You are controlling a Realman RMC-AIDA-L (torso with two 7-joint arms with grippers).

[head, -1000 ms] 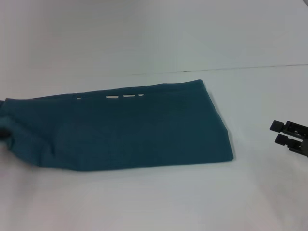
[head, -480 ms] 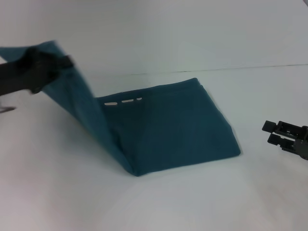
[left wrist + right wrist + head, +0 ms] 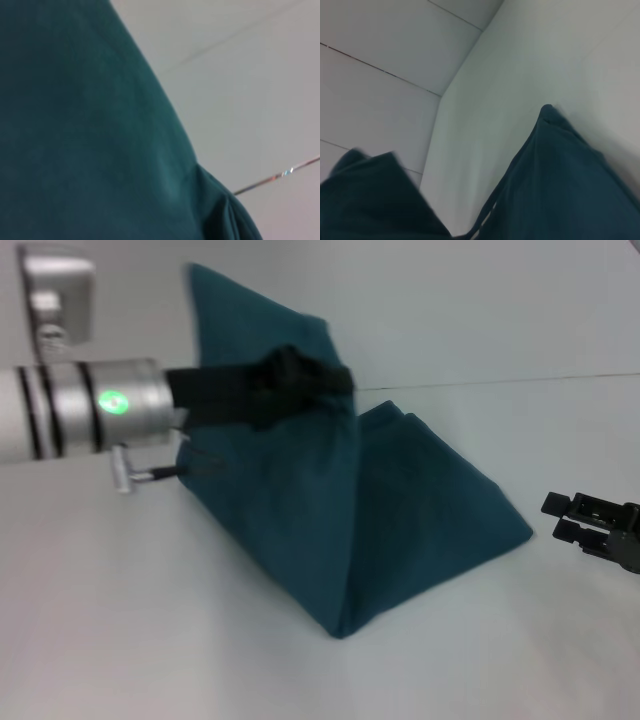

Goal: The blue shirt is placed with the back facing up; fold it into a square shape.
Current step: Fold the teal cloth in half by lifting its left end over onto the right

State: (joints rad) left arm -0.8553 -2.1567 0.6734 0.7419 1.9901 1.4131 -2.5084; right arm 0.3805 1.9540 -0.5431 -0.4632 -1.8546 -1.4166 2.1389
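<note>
The blue shirt point(image 3: 400, 520) is a dark teal cloth on the white table. Its left end is lifted high and drawn over toward the right, so it stands like a tent with a fold line near the front. My left gripper point(image 3: 305, 380) is shut on the raised cloth, high above the table at centre left. The shirt point(image 3: 90, 130) fills most of the left wrist view. My right gripper point(image 3: 560, 517) hovers low at the far right, apart from the shirt's right corner. The right wrist view shows the shirt point(image 3: 560, 180) from the side.
The white table point(image 3: 150, 620) spreads around the shirt, with bare surface at the front and left. Its far edge point(image 3: 560, 377) runs across behind the shirt, with a pale wall beyond.
My left arm has swung from the far left up and rightward, carrying the shirt's left end higher and over the rest. The right gripper has barely moved.
</note>
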